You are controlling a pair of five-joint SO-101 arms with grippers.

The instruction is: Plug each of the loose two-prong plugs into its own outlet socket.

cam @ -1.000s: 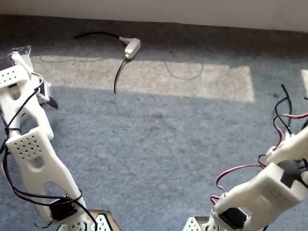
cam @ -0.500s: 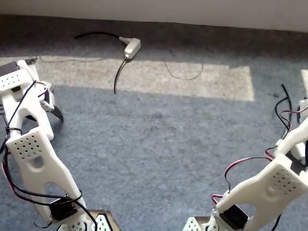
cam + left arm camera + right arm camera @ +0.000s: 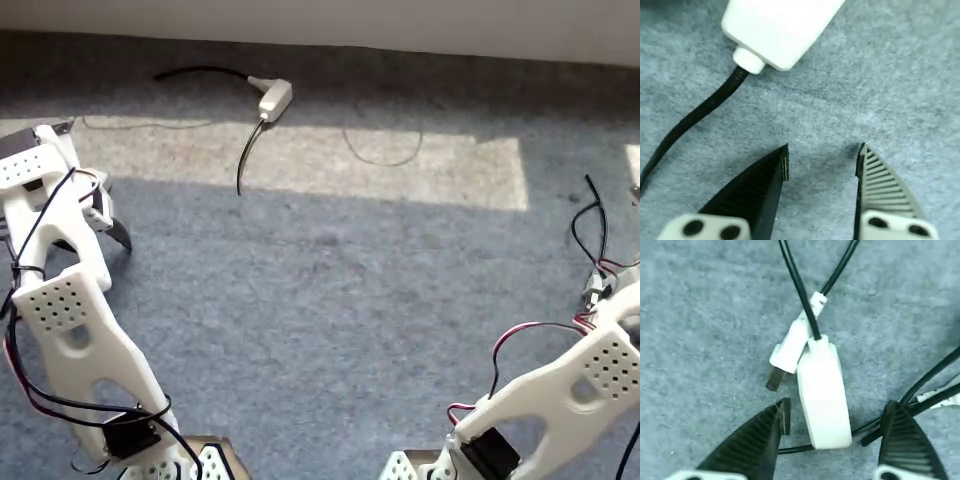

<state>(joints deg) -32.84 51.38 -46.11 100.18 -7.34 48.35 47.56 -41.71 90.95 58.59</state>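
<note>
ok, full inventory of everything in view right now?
grey carpet-like surface: 1, grey, under everything
white connector block on a black cord: 1, white, far side of the surface
thin dark wire loop: 1, dark, on the sunlit strip
white block with black cord: 1, white, just ahead of the left end effector; same as the far one, cannot tell
white oval plug body: 1, white, between the right end effector's fingers
slim white plug with metal tip: 1, white, against the oval one
black cords: several, black, crossing there
left end effector: 1, open
right end effector: 1, open
white arms: 2, near corners
</note>
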